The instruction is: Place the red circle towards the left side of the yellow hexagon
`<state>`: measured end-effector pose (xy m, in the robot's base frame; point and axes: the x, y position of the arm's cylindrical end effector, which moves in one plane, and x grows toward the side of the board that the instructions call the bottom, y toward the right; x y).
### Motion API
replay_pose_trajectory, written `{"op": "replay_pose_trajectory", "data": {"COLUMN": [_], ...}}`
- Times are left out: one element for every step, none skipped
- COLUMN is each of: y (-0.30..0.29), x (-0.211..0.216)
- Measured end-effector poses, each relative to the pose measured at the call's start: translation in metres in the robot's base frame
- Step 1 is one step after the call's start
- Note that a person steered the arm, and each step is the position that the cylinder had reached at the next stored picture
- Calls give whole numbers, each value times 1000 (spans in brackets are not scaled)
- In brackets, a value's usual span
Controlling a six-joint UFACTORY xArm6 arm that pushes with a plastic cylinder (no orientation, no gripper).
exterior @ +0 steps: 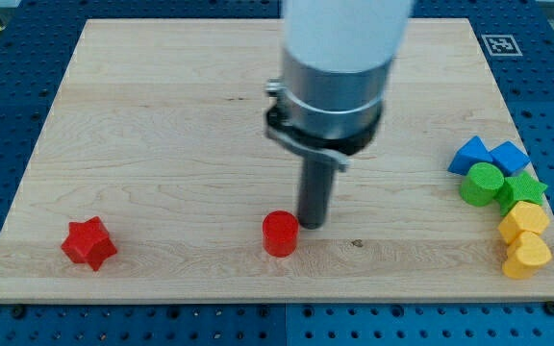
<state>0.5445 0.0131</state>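
Gotta swing my tip from the red circle's 2 o'clock round to 9 to shove it toward the yellow hexagon; bare-rod end effector, pinching nothing.

1. Red circle: short red cylinder, upright on its flat face, well to the view's left of the yellow hexagon.
2. Yellow hexagon: flat-lying yellow block, far to the red circle's right, near the board's right edge.

Wide bare wood between the red round block and yellow hexagon block; only my tip stands just right of red.
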Motion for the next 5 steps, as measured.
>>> {"op": "replay_pose_trajectory", "data": {"y": [-50,-98,-125,-104,-61], "x": [0,0,12,45,53]}}
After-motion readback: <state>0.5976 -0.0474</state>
